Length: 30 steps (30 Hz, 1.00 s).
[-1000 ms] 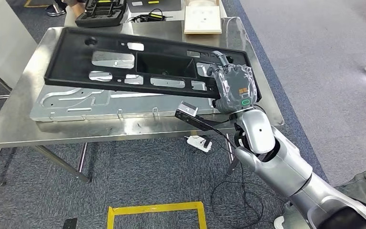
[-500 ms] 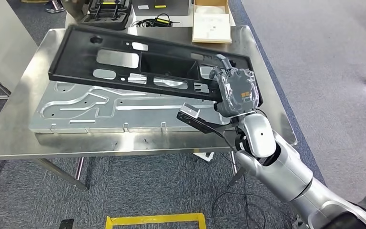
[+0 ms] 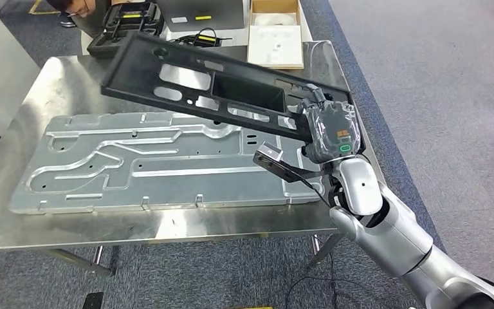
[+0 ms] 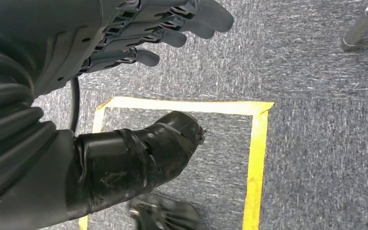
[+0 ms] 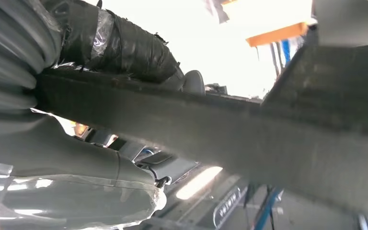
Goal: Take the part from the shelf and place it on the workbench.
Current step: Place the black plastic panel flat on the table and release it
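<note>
The part is a long black plastic panel [image 3: 186,80] with several cut-outs. It hangs tilted above the steel workbench [image 3: 71,222], its far end over the back left and higher. My right hand [image 3: 328,125] grips its near right end, thumb over the rim. In the right wrist view the panel's dark edge [image 5: 249,139] runs across the picture, clamped under my thumb [image 5: 124,45]. My left hand [image 4: 153,33] hangs over the carpet with its fingers apart, holding nothing.
A large stamped metal plate [image 3: 141,161] lies flat on the workbench under the panel. Behind the bench stand a black case [image 3: 125,22], a cardboard box [image 3: 273,32] and a person's head [image 3: 77,8]. A yellow tape square [image 4: 256,143] marks the floor.
The camera has moved closer to the bench. My right hand has carried the panel farther back and to the right over the bench, its far end raised.
</note>
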Tool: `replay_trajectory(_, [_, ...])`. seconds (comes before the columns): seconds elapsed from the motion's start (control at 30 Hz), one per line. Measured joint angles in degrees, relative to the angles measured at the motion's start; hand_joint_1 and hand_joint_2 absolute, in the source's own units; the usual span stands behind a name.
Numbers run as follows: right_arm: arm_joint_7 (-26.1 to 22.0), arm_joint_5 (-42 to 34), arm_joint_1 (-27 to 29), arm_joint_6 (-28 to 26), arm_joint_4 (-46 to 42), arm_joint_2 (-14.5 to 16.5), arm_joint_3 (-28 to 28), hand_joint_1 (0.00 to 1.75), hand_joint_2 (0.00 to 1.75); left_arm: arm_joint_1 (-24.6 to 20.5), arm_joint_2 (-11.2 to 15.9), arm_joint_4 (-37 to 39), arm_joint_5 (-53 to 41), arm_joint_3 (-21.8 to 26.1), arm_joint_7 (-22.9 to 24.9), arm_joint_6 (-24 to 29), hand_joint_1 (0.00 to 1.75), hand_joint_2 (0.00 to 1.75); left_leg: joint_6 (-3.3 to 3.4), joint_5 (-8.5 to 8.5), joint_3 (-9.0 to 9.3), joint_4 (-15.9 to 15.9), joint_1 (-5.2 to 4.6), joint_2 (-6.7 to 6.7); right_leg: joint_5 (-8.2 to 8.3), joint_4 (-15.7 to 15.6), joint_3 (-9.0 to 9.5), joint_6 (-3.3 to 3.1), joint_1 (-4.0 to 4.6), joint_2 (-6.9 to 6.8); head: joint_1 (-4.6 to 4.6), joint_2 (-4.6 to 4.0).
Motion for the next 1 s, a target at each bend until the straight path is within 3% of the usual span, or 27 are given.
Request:
replay_trajectory(0.03, [0.09,-0.52,0.35,0.4,0.37,-0.2,-0.01,1.75,1.75,0.06,0.01,0.0,0.15,0.0,-0.34,0.09,0.0,1.75,0.26,0.75,-0.43,-1.78,-0.09,0.0,-0.63,0.05,0.78,-0.01,0.16,0.08,-0.01,0.0])
replay_trajectory(0.07, [0.16,-1.3,0.65,0.83,0.88,-0.42,-0.02,1.75,1.75,0.12,0.07,0.0,0.31,0.0,-0.85,0.11,0.0,1.75,0.69,3.36,-0.22,-4.97,-0.24,0.0,-1.26,0.1,1.59,-0.01,0.33,0.14,0.01,0.0])
replay_trajectory(0.13, [0.14,-3.59,1.21,1.54,2.43,-0.84,-0.18,1.75,1.75,0.25,0.4,0.0,0.67,0.0,-2.04,-0.14,0.0,1.75,1.76,10.56,0.59,-11.54,-0.77,-0.19,-2.28,0.12,2.81,0.14,0.57,0.21,0.15,0.0])
replay_trajectory(0.17, [0.03,-4.93,1.46,1.82,3.34,-0.97,-0.29,1.75,1.75,0.24,0.57,0.0,0.86,0.0,-2.62,-0.38,0.0,1.75,2.16,13.09,0.91,-13.47,-1.02,-0.28,-2.64,0.08,3.09,0.36,0.6,0.27,0.22,0.0])
replay_trajectory(0.2, [-0.14,-6.17,1.68,2.08,4.31,-1.11,-0.42,1.75,1.75,0.22,0.71,0.0,1.08,0.0,-3.13,-0.6,0.0,1.75,2.4,14.26,1.01,-14.22,-1.25,-0.4,-2.92,0.02,3.22,0.65,0.55,0.32,0.33,0.0])
replay_trajectory(0.33, [-0.8,-8.81,2.11,2.64,7.63,-1.8,-0.75,1.75,1.75,-0.01,0.87,0.0,1.49,0.0,-4.1,-0.91,0.0,1.75,2.86,14.5,2.02,-15.38,-0.86,-0.33,-4.66,1.4,2.76,1.88,0.58,0.13,0.47,0.0])
replay_trajectory(0.37, [-0.93,-8.97,2.18,2.64,8.28,-2.0,-0.81,1.75,1.75,-0.02,0.9,0.0,1.51,0.0,-4.16,-0.93,0.0,1.75,3.02,14.48,2.34,-15.68,-0.66,-0.26,-5.94,3.74,1.64,2.18,0.52,0.02,0.55,0.0])
replay_trajectory(0.43, [-1.05,-9.16,2.33,2.67,9.55,-2.23,-0.89,1.75,1.75,-0.09,0.92,0.0,1.51,0.0,-4.24,-0.97,0.0,1.75,3.27,14.19,2.65,-15.73,-0.66,-0.23,-8.9,11.19,-2.36,2.74,0.09,-0.08,0.6,0.0])
replay_trajectory(0.47, [-1.06,-9.26,2.46,2.72,10.12,-2.3,-0.91,1.75,1.75,-0.12,0.92,0.0,1.51,0.0,-4.28,-0.98,0.0,1.75,3.31,14.0,2.74,-15.65,-0.62,-0.23,-9.62,14.36,-4.36,3.03,-0.18,-0.09,0.6,0.0])
replay_trajectory(0.5, [-1.08,-9.37,2.59,2.85,10.69,-2.34,-0.91,1.75,1.75,-0.13,0.91,0.0,1.5,0.0,-4.34,-0.99,0.0,1.75,3.28,13.77,2.85,-15.54,-0.56,-0.25,-9.34,15.86,-5.61,3.3,-0.44,-0.12,0.6,0.0])
replay_trajectory(0.53, [-1.12,-9.49,2.68,3.07,11.19,-2.36,-0.91,1.75,1.75,-0.12,0.9,0.0,1.5,0.0,-4.44,-0.99,0.0,1.75,3.18,13.51,2.98,-15.36,-0.45,-0.3,-7.92,15.08,-5.74,3.56,-0.7,-0.15,0.62,0.0])
replay_trajectory(0.6, [-1.48,-9.96,2.73,3.65,12.13,-2.39,-0.9,1.75,1.75,-0.09,0.9,-0.01,1.53,0.01,-4.79,-0.85,0.0,1.75,2.67,12.83,3.19,-14.71,-0.18,-0.46,-3.53,8.25,-3.27,3.96,-1.17,-0.23,0.63,0.0])
replay_trajectory(0.67, [-2.26,-10.62,2.72,4.17,13.08,-2.31,-0.9,1.75,1.75,-0.21,0.97,-0.01,1.77,0.03,-5.14,-0.41,0.0,1.75,1.91,12.21,3.01,-13.87,-0.17,-0.67,-1.26,2.4,-0.74,3.85,-1.15,-0.17,0.63,0.0])
replay_trajectory(0.77, [-3.15,-11.02,2.97,4.61,14.3,-1.89,-0.89,1.75,1.75,-0.3,0.99,0.0,2.1,0.04,-5.37,0.37,0.0,1.75,1.02,12.12,2.82,-13.84,-0.25,-0.86,-1.25,1.33,-0.31,2.85,-0.91,-0.09,0.61,0.0])
replay_trajectory(0.83, [-3.33,-11.02,3.05,4.68,15.0,-1.52,-0.89,1.75,1.75,-0.29,0.96,-0.01,2.12,0.05,-5.4,0.62,0.0,1.75,0.47,11.17,2.32,-12.69,-0.1,-0.66,-1.01,0.98,-0.18,2.05,-1.04,-0.18,0.53,0.0])
replay_trajectory(0.93, [-3.39,-11.15,3.04,4.86,15.81,-1.05,-0.89,1.75,1.75,-0.37,0.95,0.0,2.02,0.05,-5.45,0.61,0.0,1.75,-0.14,6.46,-1.81,-3.68,0.02,-0.27,-0.92,0.74,-0.05,1.23,-1.06,-0.36,0.31,0.0])
replay_trajectory(1.0, [-3.45,-11.54,3.18,5.33,16.32,-0.75,-0.89,1.75,1.75,-0.3,0.95,-0.01,1.97,0.05,-5.74,-0.21,0.0,1.75,-0.24,5.05,-4.38,1.51,0.03,-0.19,-1.01,0.76,-0.01,1.09,-0.89,-0.37,0.32,0.0])
